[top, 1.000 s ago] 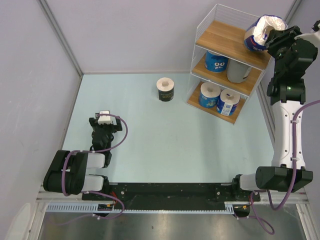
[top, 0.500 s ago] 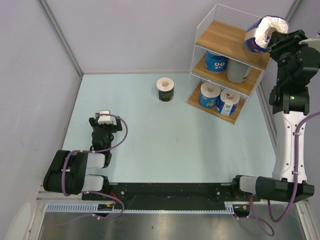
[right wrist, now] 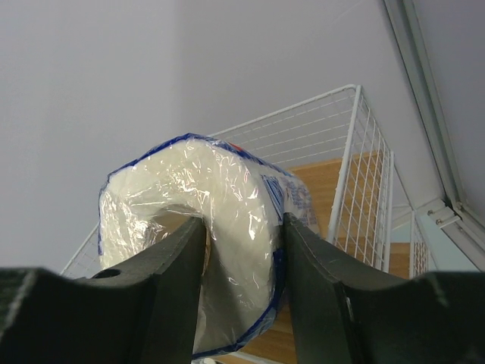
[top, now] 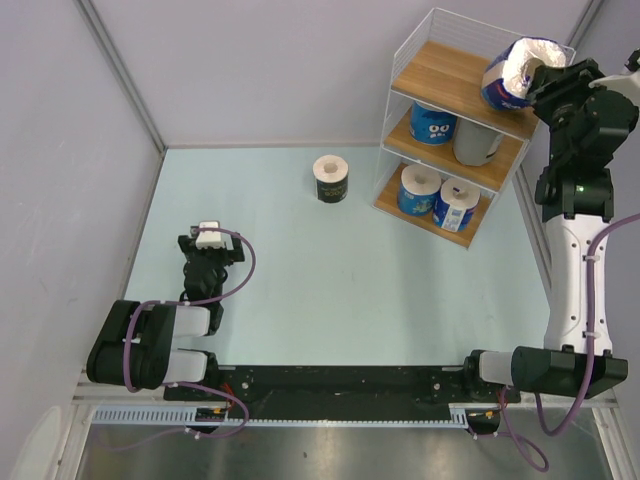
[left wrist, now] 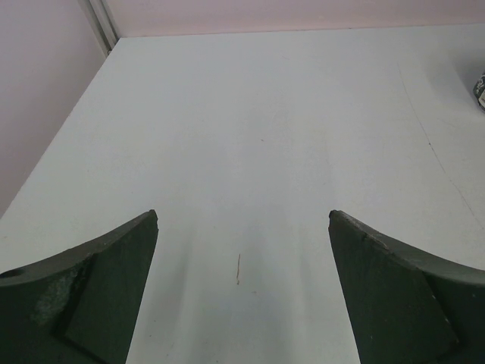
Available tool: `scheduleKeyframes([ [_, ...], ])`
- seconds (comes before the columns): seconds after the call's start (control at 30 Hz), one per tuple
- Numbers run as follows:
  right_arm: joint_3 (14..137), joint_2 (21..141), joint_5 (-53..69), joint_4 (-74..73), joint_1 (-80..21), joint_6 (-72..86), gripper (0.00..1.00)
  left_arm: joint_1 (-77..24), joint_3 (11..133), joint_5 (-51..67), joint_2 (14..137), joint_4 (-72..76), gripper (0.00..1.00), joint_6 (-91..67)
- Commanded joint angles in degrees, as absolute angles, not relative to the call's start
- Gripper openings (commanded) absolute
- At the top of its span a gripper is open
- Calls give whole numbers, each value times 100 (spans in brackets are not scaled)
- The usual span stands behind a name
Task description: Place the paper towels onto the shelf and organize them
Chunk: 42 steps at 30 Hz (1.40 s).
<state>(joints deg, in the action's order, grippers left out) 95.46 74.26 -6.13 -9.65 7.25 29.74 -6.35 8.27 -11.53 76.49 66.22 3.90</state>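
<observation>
Placement is in hand: my right pincer (right wrist: pixel 241 284), clamped on a blue-wrapped roll (top: pixel 512 68), hangs above the top board of the shelf (top: pixel 440 72) at one o'clock. Next I should lower it, then let go. The black roll (top: pixel 330 178) waits at twelve; my left pincer (left wrist: pixel 242 227) gapes empty.

The shelf (top: pixel 440 68) is offering free room only on its top board, whose left part is lying bare. The blue roll (top: pixel 510 75) in the right gripper (top: pixel 535 72) is crowding that board's right end. Wire mesh (right wrist: pixel 364 174) is closing the shelf's back and sides. Another blue roll (top: pixel 433 122) and a grey roll (top: pixel 477 143) are filling the middle tier, and two more (top: pixel 420 190) the bottom. A black roll (top: pixel 331 178) is standing left of the shelf, apart from it. The table (top: pixel 300 280) in front of the shelf is lying open.
</observation>
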Motion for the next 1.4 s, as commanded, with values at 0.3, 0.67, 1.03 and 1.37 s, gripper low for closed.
scheduleKeyframes([
  [0.3,9817,7655,-484,-589,738,3085,63,-615,958,-1037,7611,6776,100,325],
  [0.67,9940,7857,-229,-308,738,3111,69,-615,958,-1037,7620,6776,100,325],
  [1.03,9378,7252,316,641,747,3243,75,-615,967,-1037,7611,6768,100,325],
  [1.37,8210,5327,1379,-522,729,3543,78,-606,914,-1169,7682,6900,100,264],
])
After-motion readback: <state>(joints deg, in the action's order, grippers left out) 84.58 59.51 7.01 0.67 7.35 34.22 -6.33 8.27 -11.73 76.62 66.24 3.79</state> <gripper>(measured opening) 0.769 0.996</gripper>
